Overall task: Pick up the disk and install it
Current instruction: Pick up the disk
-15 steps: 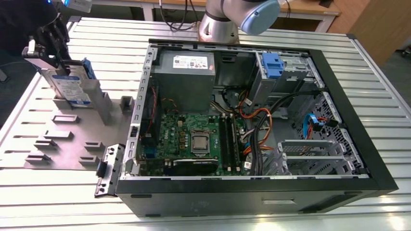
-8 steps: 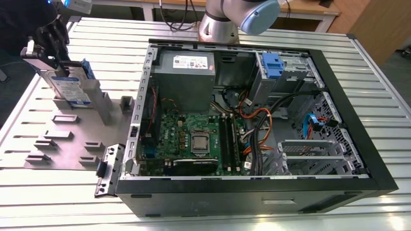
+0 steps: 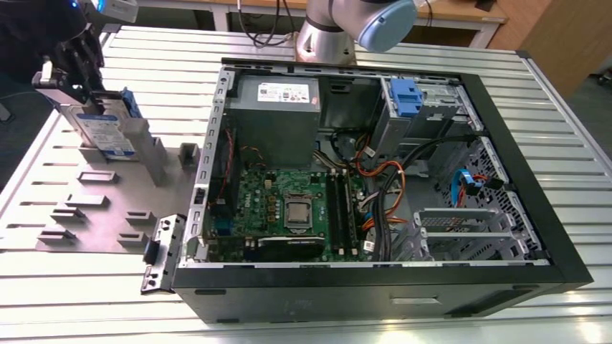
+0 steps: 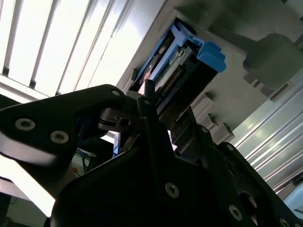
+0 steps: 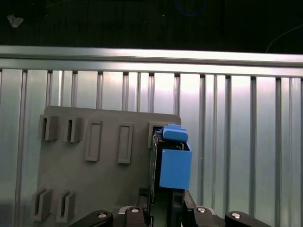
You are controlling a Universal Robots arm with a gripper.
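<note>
Exterior view: the disk (image 3: 100, 132), judged stiff, weighty and shock-sensitive, is clamped by its broad faces in the gripper (image 3: 84, 92), upright at the fixture plate (image 3: 105, 208).

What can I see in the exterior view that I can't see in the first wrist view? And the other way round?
The exterior view gives you the big open computer case, its green motherboard, a second blue carrier inside the case, and the robot arm's base. The first wrist view gives you the table rail with darkness behind it. Both share the disk in its blue frame, standing upright on the grey slotted plate, with the gripper right at it.
</note>
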